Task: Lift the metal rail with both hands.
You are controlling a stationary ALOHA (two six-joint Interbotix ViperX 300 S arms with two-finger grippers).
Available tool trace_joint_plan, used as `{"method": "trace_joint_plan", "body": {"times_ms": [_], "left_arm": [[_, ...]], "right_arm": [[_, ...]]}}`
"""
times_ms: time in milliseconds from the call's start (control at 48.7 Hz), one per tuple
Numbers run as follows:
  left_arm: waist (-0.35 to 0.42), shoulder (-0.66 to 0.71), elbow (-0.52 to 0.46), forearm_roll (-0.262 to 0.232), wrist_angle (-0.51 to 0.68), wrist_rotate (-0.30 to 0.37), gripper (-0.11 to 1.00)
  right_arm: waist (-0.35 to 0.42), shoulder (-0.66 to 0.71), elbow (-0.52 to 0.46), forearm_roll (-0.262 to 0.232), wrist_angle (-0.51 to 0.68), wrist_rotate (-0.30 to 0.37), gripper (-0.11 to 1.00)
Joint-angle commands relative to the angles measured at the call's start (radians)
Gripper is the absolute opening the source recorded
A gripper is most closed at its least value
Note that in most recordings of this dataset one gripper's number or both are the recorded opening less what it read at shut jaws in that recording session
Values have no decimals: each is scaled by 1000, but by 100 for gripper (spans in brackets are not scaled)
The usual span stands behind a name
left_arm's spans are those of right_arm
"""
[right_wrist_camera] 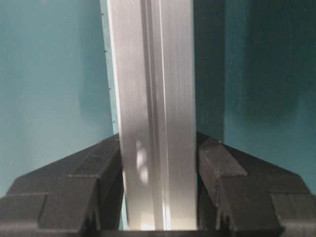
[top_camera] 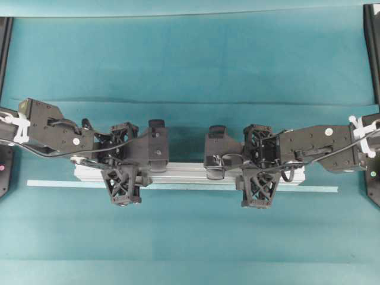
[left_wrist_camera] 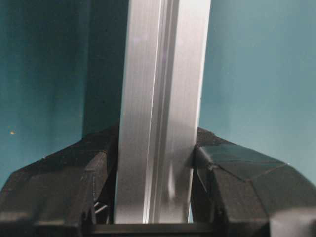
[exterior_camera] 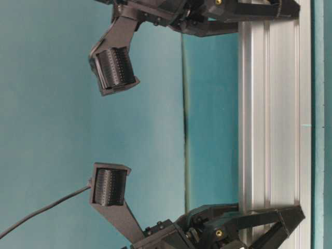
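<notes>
You had the metal rail [top_camera: 190, 173] lying straight across the teal table [top_camera: 190, 59], its long axis running left to right in the overhead view, with the thin pale-green strip [top_camera: 53, 184] just beside it on the near side and parallel to it. The left gripper [top_camera: 126, 166] sat over the rail's left portion and the right gripper [top_camera: 256, 169] over its right portion, each set in from its own end and about equally far from the middle, so neither arm was the nearer one; the load was shared evenly. Both grippers straddled the rail crosswise, one finger on each long side. In the left wrist view the fingers [left_wrist_camera: 237, 168] pressed against both flanks of the rail [left_wrist_camera: 163, 98] with no gap showing, and in the right wrist view the fingers [right_wrist_camera: 232, 173] did the same on their section [right_wrist_camera: 153, 98], so each hand was clamped on the rail rather than hanging loose. The table-level view showed the rail [exterior_camera: 272, 129] seized near both ends of that frame, but whether it had left the surface there was hard to tell; I would judge it at or barely off the table. Because the rail ran square to both pairs of jaws, the coming move depended on you raising both arms together and level, or the bar would tilt along its length and slip.
</notes>
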Motion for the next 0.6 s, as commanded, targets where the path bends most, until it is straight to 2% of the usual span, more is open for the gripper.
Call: {"method": "trace_joint_plan", "body": {"times_ms": [0, 575], "left_arm": [[8, -9, -9, -3, -5, -18, 36], [-3, -9, 2, -3, -5, -17, 36]], "right_arm": [[5, 2, -2, 3, -6, -3, 39], [5, 18, -2, 3, -29, -3, 39]]}}
